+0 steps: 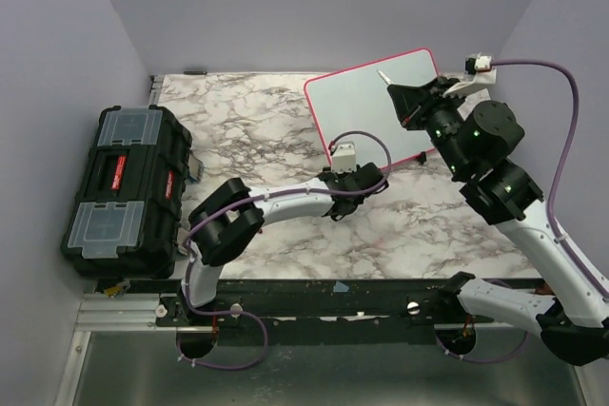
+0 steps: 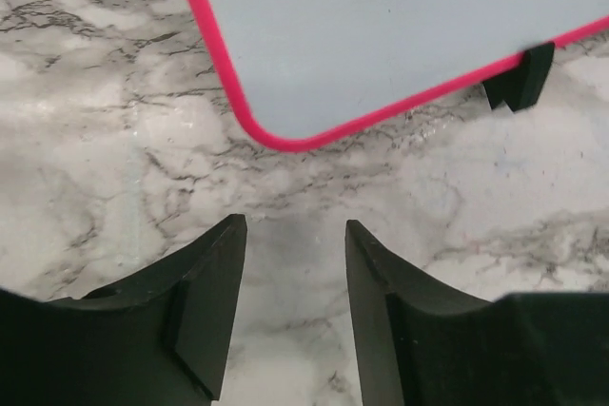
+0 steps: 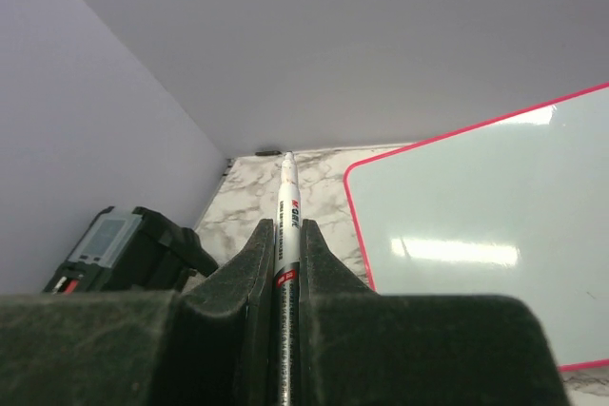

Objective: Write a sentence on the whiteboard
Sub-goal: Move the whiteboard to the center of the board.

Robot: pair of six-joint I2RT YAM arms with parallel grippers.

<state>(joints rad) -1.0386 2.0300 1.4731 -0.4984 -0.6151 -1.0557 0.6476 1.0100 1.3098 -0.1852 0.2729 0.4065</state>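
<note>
At the far right of the table (image 1: 257,130) lies the board (image 1: 366,106), turned at an angle, with its near-left rounded corner just ahead of the left gripper (image 2: 295,225). That gripper's fingers stand apart over bare marble with nothing between them, near the corner but not touching it. The right gripper (image 3: 285,235) hangs over the board's right part, pinching a marker (image 3: 288,202). The marker runs out between the fingers, nearly level, toward the far left corner of the table

Well apart from both, at the table's left edge, sits a shut black toolbox (image 1: 124,187). Its top has two clear-lidded compartments, and what is in them cannot be made out

The board is flat, glossy and pale, with a thin pink-red rim. A small black wedge (image 2: 519,78) touches its near edge. The table is white marble-patterned with grey veins. The gripper fingers are matte black, and the marker's barrel is white with red print
</note>
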